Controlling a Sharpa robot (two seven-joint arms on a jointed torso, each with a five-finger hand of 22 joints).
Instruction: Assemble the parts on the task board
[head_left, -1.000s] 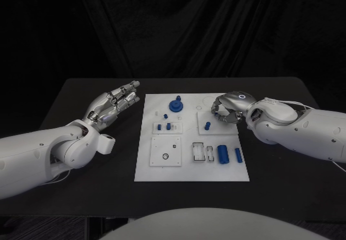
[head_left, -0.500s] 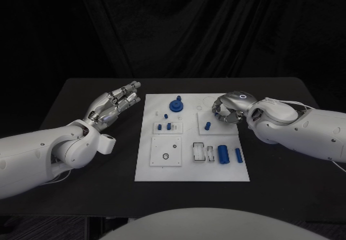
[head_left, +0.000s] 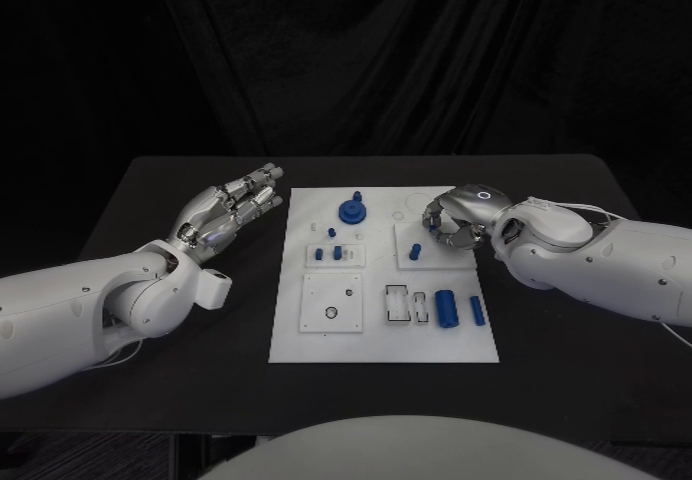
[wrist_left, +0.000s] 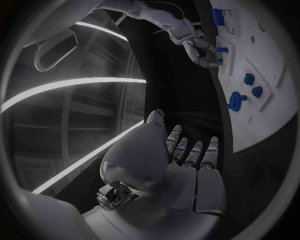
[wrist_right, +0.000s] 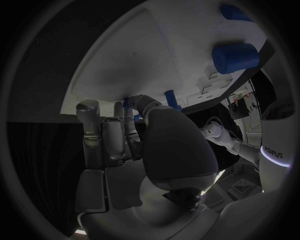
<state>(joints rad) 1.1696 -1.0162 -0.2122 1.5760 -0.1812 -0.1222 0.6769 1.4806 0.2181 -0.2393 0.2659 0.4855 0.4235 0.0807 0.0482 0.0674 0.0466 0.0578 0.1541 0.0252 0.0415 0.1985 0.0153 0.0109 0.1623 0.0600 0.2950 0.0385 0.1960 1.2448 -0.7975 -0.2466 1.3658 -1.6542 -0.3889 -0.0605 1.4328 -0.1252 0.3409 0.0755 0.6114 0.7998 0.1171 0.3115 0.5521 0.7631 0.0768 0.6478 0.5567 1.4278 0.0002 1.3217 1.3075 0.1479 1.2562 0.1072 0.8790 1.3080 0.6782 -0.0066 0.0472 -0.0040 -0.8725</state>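
Left hand: fingers straight, together, holding nothing, beside task board. Right hand: fingers curled over board's far right; grip indiscernible.

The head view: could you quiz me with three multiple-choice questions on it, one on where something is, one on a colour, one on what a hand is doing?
1. Where is the right hand?
A. over the board's far right corner
B. off the table
C. at the board's near left corner

2. What colour are the parts, such as the cylinder?
A. red
B. blue
C. yellow

3. How is the left hand?
A. gripping a part
B. pressing on the board
C. empty, fingers out straight, beside the board

Answers: 1 A, it hangs by the far right corner. 2 B, the pieces show blue on white. 3 C, it holds nothing and is off the board's left edge.
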